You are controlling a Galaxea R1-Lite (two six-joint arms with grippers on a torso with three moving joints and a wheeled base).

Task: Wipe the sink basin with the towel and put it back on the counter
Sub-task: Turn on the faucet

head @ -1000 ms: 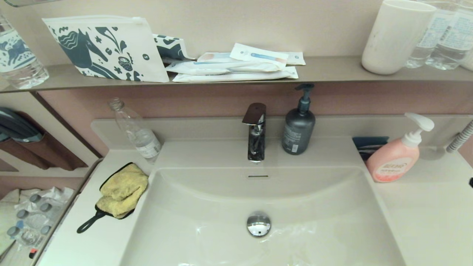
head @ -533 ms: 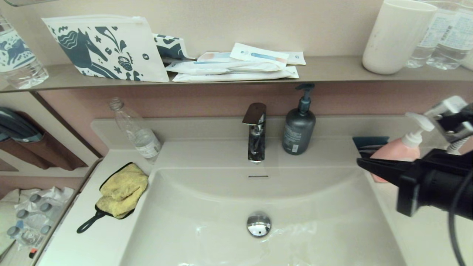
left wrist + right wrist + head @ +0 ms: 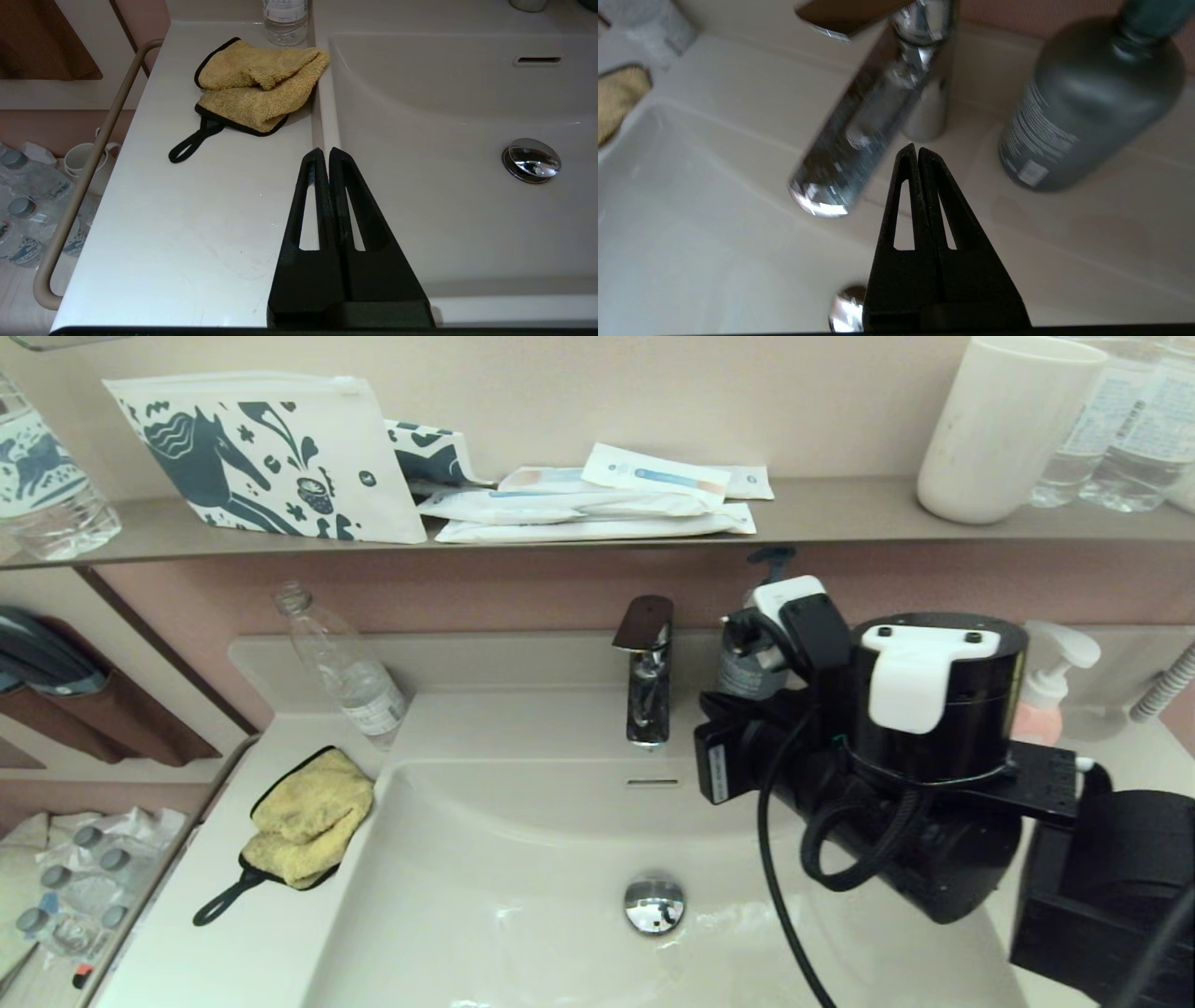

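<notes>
Faucet (image 3: pixel 644 672); grey soap bottle (image 3: pixel 1083 112); clear bottle (image 3: pixel 341 663).

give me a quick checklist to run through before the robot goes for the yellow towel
1. Towel on the counter beside the basin, nothing on top of it: ok.
2. Towel's black loop lying free on the counter: ok.
3. Left claw shut, so not ready to grasp: not ok, open it first.
4. Right claw shut, near the tap and the grey soap bottle, far from the towel: not ok for a right-arm grasp.
5. Clear bottle stands just behind the towel, approach with care: ok.
6. Basin free of loose items: ok.
</notes>
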